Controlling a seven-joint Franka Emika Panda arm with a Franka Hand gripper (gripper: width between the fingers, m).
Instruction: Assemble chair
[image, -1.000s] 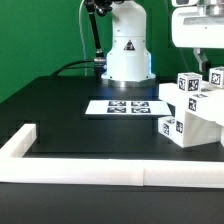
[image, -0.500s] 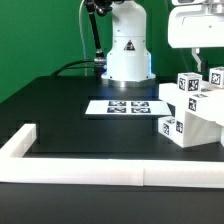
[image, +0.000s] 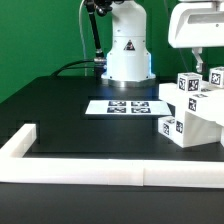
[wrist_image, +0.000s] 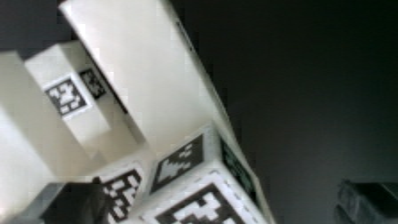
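Note:
The chair (image: 195, 110) is a chunky white assembly of blocky parts with black-and-white tags, standing on the black table at the exterior view's right. My gripper (image: 203, 66) hangs just above its upper tagged cubes. In the wrist view the chair's tagged blocks (wrist_image: 107, 110) fill the left half of the picture close up. A tagged cube end lies between my gripper's (wrist_image: 222, 205) two dark fingers (wrist_image: 71, 205). The jaws stand wide apart, and the far finger is clear of the part. The gripper is open and holds nothing.
The marker board (image: 122, 106) lies flat in front of the robot's white base (image: 127, 50). A long low white border rail (image: 110, 168) runs along the table's front edge and turns back at the exterior view's left.
The gripper's hand has turned in place above the chair. The chair and the marker board have not moved.

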